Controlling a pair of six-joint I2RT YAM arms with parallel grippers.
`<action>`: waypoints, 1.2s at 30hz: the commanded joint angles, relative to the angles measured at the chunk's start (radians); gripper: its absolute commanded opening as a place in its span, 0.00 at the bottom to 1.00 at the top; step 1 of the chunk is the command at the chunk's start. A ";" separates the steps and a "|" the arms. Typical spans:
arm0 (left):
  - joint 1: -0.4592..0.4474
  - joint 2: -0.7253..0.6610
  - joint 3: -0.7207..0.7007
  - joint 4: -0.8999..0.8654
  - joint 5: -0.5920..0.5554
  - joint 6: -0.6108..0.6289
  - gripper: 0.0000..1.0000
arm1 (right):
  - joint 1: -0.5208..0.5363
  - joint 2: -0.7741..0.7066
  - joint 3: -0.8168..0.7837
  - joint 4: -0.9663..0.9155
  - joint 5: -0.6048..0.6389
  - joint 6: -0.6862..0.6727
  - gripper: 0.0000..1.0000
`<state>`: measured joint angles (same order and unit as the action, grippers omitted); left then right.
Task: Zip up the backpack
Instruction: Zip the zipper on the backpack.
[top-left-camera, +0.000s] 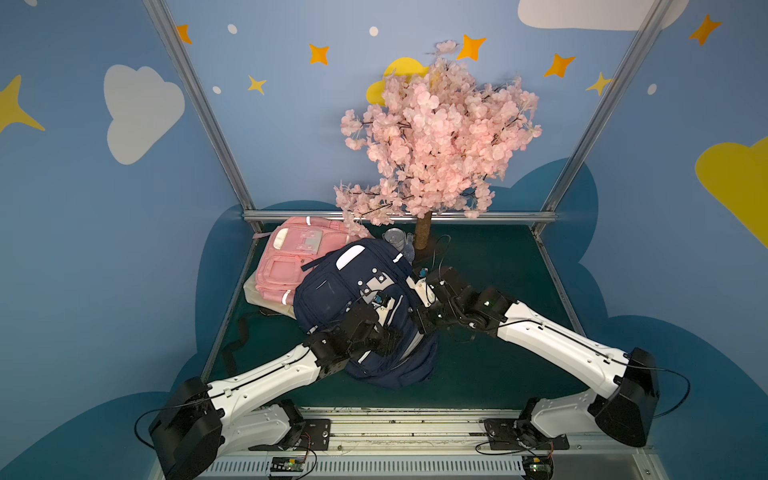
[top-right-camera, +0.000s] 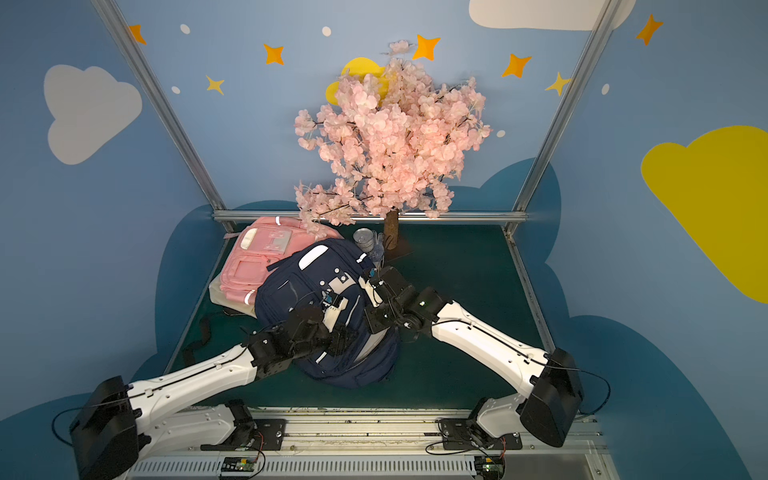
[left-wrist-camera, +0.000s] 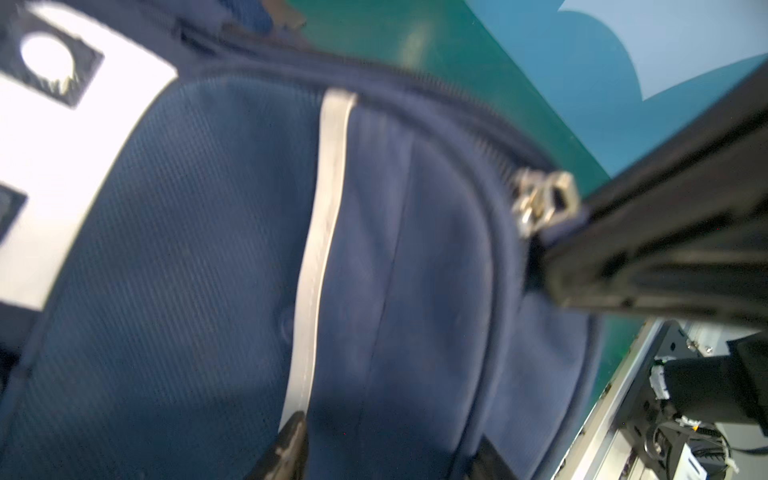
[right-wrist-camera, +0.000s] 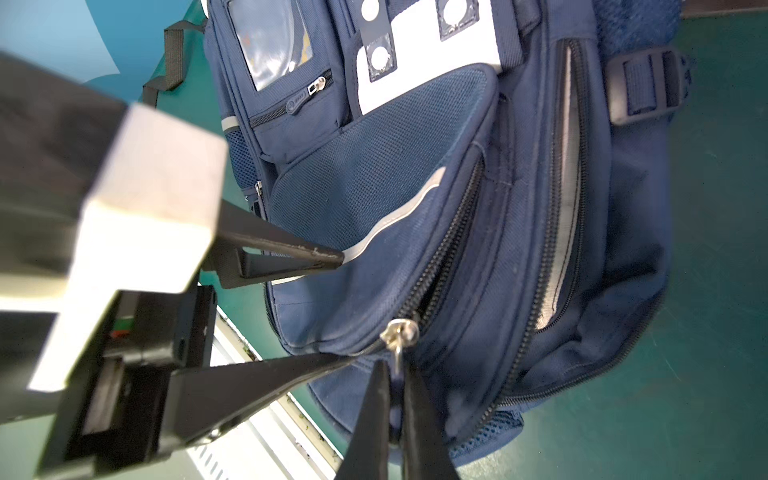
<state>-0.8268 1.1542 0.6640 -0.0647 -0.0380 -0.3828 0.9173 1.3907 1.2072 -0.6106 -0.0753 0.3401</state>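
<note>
Pink backpack (top-left-camera: 286, 266) is seen far left on the green table (top-left-camera: 498, 332), partly covered by the navy backpack (top-left-camera: 328, 291). The navy backpack is laid flat at the table's centre, front panel up, in both top views. Its near half is reached over by the left arm.

Left gripper (right-wrist-camera: 347, 309) is shown spread wide above the front pocket (right-wrist-camera: 374, 187). One fingertip (right-wrist-camera: 324, 257) is set at the grey reflective strip (right-wrist-camera: 399, 216). The other ends just beside the zipper slider (right-wrist-camera: 400, 330) — contact cannot be told.

The front pocket's zipper is partly open, with teeth parted on the stretch from the slider toward the bag's far end. Nearer the bag's right edge a second zipper (right-wrist-camera: 565, 187) is seen gaping, grey lining exposed.

Right gripper (right-wrist-camera: 397, 370) is pressed together on the zipper pull (right-wrist-camera: 398, 353) — the pull hangs from the slider and is pinched between the two black tips.

Far behind, a pink blossom tree (top-left-camera: 436, 129) and a clear cup (top-left-camera: 392, 237) are placed by the back rail.
</note>
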 joint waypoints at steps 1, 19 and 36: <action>0.017 0.034 0.045 0.030 -0.002 0.039 0.56 | 0.033 -0.026 -0.004 0.063 -0.043 -0.025 0.00; 0.006 0.099 0.067 0.060 0.020 0.098 0.05 | -0.005 -0.024 0.010 0.030 -0.009 0.018 0.00; -0.233 0.043 -0.084 0.087 -0.148 0.236 0.03 | -0.175 0.276 0.378 -0.242 0.153 -0.169 0.00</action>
<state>-1.0023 1.1843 0.6060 0.1257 -0.2649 -0.2008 0.7856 1.6390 1.5154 -0.9363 -0.1551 0.2230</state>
